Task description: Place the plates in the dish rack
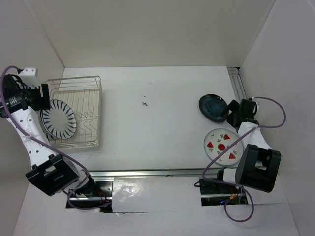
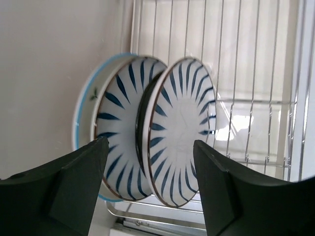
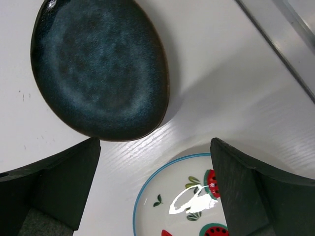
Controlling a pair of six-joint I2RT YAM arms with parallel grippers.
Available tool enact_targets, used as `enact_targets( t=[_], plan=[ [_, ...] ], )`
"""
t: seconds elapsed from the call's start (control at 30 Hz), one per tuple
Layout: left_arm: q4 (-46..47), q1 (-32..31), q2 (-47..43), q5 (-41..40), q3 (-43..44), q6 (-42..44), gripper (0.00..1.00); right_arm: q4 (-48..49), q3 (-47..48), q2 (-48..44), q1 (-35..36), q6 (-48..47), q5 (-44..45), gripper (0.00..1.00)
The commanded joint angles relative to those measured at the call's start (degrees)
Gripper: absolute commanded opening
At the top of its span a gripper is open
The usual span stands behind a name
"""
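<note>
The dish rack stands at the far left. Two striped plates stand on edge in it. In the left wrist view the striped plates stand upright with a dark plate's edge between them and a blue-rimmed white plate behind. My left gripper is open and empty just above them, its fingers on either side. A dark blue plate and a watermelon plate lie flat on the right. My right gripper is open and empty above the gap between them.
A metal rail runs along the table's right edge, close to the dark blue plate; it also shows in the right wrist view. White walls enclose the table on the left, back and right. The rack's right half holds bare tines.
</note>
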Motion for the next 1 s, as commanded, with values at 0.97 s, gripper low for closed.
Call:
enact_targets(
  t=[0.97],
  plan=[
    [-9.06,-41.42,5.31,3.42,12.9,-12.62,0.91,21.08,-0.39,21.25,-8.19,2.41,-15.07,0.71]
  ],
)
